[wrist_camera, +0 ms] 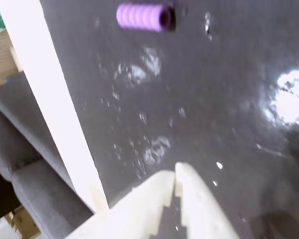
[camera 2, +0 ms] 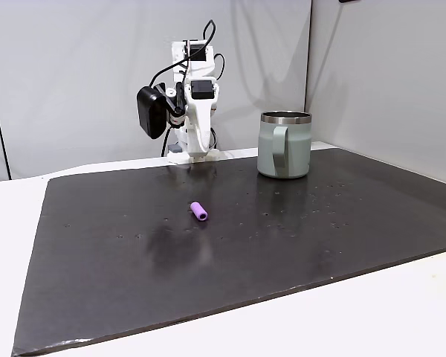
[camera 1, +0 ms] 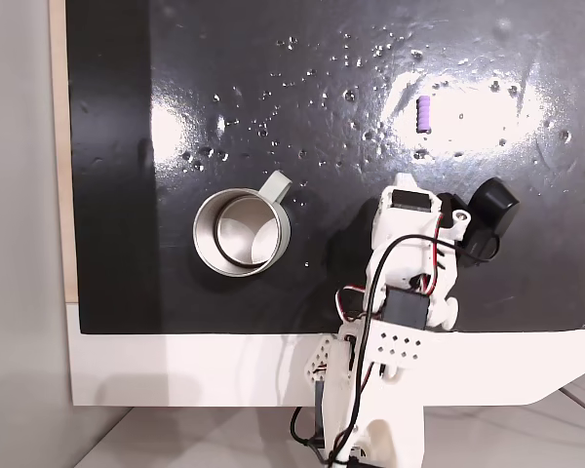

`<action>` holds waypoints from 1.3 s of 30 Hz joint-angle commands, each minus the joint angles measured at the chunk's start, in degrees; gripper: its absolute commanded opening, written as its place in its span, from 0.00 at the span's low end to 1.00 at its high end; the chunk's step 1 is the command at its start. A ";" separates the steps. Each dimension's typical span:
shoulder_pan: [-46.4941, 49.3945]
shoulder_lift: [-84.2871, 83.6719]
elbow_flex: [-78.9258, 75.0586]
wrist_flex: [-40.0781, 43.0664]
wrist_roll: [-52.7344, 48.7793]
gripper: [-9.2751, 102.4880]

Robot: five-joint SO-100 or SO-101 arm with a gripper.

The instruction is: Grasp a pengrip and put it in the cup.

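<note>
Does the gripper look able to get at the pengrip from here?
Probably yes: the pengrip lies alone on the black mat, nothing between it and the shut gripper; the cup stands off to the side.

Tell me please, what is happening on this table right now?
A small white robot arm sits folded at the edge of a black mat, its gripper shut and holding nothing. The purple pengrip lies alone on the mat, apart from the arm. The metal cup stands upright, nothing visible inside. No grasp has begun yet.

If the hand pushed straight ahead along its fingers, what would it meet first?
Probably the black mat: the shut hand points down at bare surface. The pengrip lies farther along, slightly to the left in the wrist view; depth is unclear.
</note>
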 commanded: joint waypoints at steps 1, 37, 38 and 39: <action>1.41 -12.66 -10.99 -4.39 0.09 0.08; 5.54 -38.94 -27.25 -18.37 -60.03 0.22; 5.36 -39.73 -27.77 -18.37 -61.17 0.22; 5.19 -40.43 -28.21 -18.37 -62.49 0.23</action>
